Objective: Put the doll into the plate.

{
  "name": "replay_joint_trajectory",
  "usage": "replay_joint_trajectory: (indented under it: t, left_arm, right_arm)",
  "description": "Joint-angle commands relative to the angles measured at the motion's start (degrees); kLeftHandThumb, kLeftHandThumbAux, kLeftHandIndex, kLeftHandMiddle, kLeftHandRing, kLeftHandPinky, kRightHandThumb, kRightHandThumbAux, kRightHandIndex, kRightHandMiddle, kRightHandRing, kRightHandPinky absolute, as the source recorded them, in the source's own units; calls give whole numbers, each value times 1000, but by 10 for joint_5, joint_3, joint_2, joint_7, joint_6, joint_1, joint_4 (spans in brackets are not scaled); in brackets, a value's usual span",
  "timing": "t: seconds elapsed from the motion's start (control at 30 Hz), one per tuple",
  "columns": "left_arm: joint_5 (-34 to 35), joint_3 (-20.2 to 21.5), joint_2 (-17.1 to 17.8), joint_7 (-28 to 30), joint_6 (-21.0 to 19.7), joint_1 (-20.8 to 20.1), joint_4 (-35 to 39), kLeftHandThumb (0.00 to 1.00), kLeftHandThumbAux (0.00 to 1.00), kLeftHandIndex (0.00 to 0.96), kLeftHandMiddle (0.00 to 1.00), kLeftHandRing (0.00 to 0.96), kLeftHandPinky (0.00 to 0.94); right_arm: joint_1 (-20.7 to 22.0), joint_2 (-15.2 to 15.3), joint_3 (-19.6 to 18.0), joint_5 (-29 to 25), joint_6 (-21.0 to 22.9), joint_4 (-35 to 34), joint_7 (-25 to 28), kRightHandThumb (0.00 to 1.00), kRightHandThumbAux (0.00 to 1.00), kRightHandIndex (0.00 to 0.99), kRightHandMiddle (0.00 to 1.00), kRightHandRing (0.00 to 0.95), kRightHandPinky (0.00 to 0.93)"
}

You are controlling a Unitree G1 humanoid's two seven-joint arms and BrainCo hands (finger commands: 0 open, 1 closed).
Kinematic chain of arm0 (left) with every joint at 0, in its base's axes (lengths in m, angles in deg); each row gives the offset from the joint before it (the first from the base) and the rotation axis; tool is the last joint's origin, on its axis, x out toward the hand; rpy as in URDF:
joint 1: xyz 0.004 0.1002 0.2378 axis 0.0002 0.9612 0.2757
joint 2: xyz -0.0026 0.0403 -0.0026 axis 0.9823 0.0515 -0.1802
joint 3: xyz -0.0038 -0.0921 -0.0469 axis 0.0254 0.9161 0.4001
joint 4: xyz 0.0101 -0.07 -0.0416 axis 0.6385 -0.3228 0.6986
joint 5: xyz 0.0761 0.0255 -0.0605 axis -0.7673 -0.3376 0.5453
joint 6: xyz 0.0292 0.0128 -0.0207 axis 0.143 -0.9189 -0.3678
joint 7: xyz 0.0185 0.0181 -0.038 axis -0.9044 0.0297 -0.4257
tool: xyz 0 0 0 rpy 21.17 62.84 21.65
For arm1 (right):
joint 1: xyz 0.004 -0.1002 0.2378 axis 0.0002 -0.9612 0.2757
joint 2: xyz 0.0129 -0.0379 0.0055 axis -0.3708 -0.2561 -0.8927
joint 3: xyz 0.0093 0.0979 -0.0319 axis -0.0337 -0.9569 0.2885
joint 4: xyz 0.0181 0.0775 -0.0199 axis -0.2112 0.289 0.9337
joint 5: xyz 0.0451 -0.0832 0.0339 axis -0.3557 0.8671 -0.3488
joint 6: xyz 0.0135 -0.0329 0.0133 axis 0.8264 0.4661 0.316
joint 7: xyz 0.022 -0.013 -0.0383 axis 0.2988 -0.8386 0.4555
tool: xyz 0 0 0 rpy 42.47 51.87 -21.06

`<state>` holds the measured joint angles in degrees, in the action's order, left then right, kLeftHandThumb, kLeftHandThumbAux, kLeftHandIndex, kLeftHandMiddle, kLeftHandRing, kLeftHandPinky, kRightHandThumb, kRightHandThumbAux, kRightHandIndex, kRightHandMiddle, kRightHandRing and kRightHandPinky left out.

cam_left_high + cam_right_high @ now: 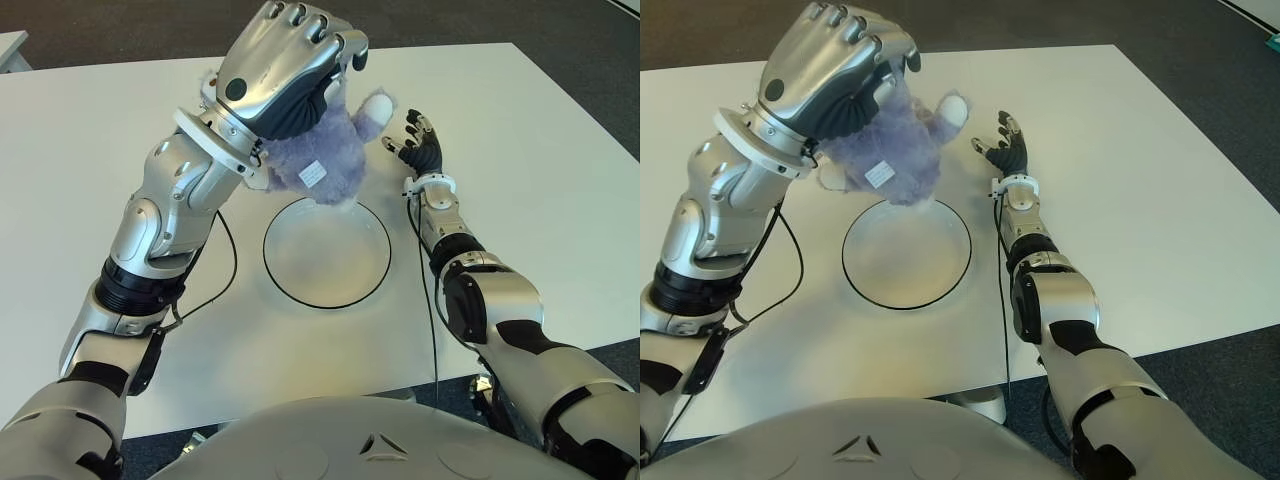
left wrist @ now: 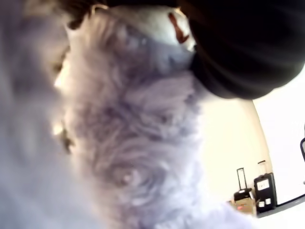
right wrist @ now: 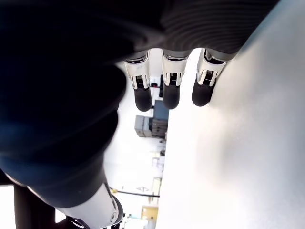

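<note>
Doll: one only, purple and fluffy, with a pale paw pointing right and a small white tag on its underside. Clamped from above in the left hand, fingers curled over its head and back, held in the air over the far rim of the plate, clear of it. One plate: round, white, thin dark rim, lying on the white table in front of the torso, nothing in it. Two hands, two arms. Left forearm rising from the lower left up to the doll, a black cable hanging beside it. Right of the plate, the right hand low near the table just off the plate's right edge, fingers spread and loose, gripping nothing; contact with the table not clear.

Doll's face hidden under the left palm in both eye views. Left wrist view filled with blurred purple fur, a white patch with a red mark near the dark palm; fingers not separable there. Right wrist view: three fingertips extended beside the tabletop, the rest lost behind the dark palm.
</note>
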<state>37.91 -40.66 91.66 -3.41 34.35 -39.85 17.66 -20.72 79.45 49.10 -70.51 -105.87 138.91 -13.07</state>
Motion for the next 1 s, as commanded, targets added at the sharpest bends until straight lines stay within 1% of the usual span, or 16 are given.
replay_joint_trajectory:
  t: [0.03, 0.13, 0.17, 0.2, 0.33, 0.47, 0.53, 0.6, 0.73, 0.83, 0.97, 1.0]
  left_arm:
    - [44, 8, 1, 32, 0, 24, 16, 851, 664, 408, 562, 835, 860]
    - [70, 10, 2, 47, 2, 27, 19, 851, 664, 408, 562, 832, 859]
    - [89, 9, 0, 56, -1, 31, 21, 851, 664, 408, 562, 832, 859]
    - [102, 9, -3, 63, -2, 33, 23, 851, 665, 407, 561, 830, 853]
    - [110, 13, 3, 67, 3, 42, 31, 851, 665, 407, 560, 828, 852]
    - [117, 6, 1, 72, 8, 47, 31, 850, 665, 406, 559, 823, 852]
    - [99, 6, 5, 62, 18, 49, 31, 850, 665, 407, 559, 823, 852]
    - [87, 7, 3, 43, 33, 60, 32, 851, 665, 406, 558, 821, 849]
    - [59, 12, -3, 10, 54, 77, 30, 851, 666, 402, 554, 814, 835]
    - [44, 13, -11, -12, 61, 109, 33, 852, 667, 400, 551, 808, 829]
    - [44, 8, -23, -22, 66, 121, 29, 852, 666, 401, 551, 802, 823]
    - [45, 7, -26, -24, 67, 122, 27, 853, 666, 401, 550, 800, 822]
  right_arm:
    - [-55, -17, 6, 7, 49, 40, 4, 312, 888, 88, 84, 54, 56]
    - [-54, -18, 6, 5, 50, 39, 7, 315, 892, 96, 81, 51, 40]
    - [-54, -18, 6, 4, 50, 39, 9, 317, 892, 97, 81, 50, 39]
    - [-54, -18, 5, 3, 50, 38, 9, 341, 887, 113, 80, 47, 38]
    - [-54, -20, 3, 0, 47, 36, 10, 366, 883, 126, 80, 46, 38]
    - [-54, -21, 2, -3, 41, 33, 11, 394, 882, 142, 83, 49, 36]
    - [-54, -21, 1, -4, 39, 32, 12, 396, 882, 140, 81, 46, 20]
    - [-54, -23, -1, -8, 40, 31, 13, 393, 879, 130, 77, 41, 13]
    - [-55, -24, -6, -13, 43, 32, 14, 388, 873, 119, 74, 36, 19]
    - [-54, -24, -11, -14, 48, 35, 16, 375, 868, 116, 74, 35, 27]
    - [-53, -24, -15, -14, 52, 39, 18, 360, 864, 115, 71, 32, 26]
    - [-53, -23, -16, -14, 52, 39, 18, 343, 857, 114, 69, 30, 29]
